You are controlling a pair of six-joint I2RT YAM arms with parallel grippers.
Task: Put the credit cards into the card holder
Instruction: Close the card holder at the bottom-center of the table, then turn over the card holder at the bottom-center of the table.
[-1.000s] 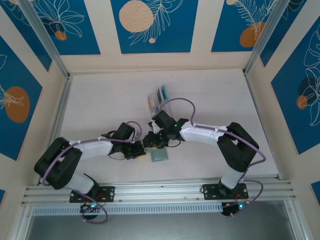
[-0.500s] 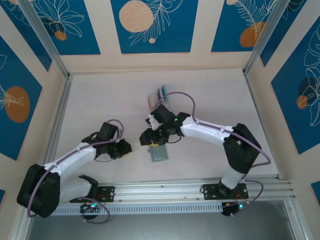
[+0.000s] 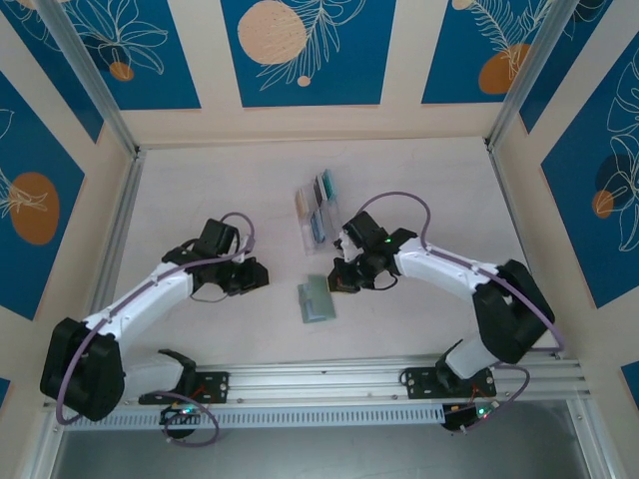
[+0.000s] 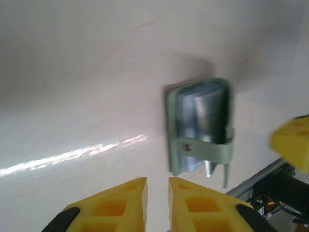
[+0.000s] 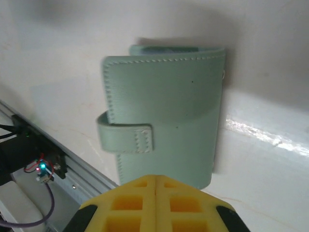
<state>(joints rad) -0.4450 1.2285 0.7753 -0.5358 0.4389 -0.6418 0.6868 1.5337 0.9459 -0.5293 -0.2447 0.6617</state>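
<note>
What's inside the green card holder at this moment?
The card holder lies folded, its tab wrapped over the cover. The left wrist view shows pale, shiny layers at its open edge; the cover hides whether cards sit in them.

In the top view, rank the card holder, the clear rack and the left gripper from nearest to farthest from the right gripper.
1. card holder: just beside the right gripper, on its left and toward the near edge.
2. clear rack: farther back on the table, also to its left.
3. left gripper: out on the left, past the card holder.
</note>
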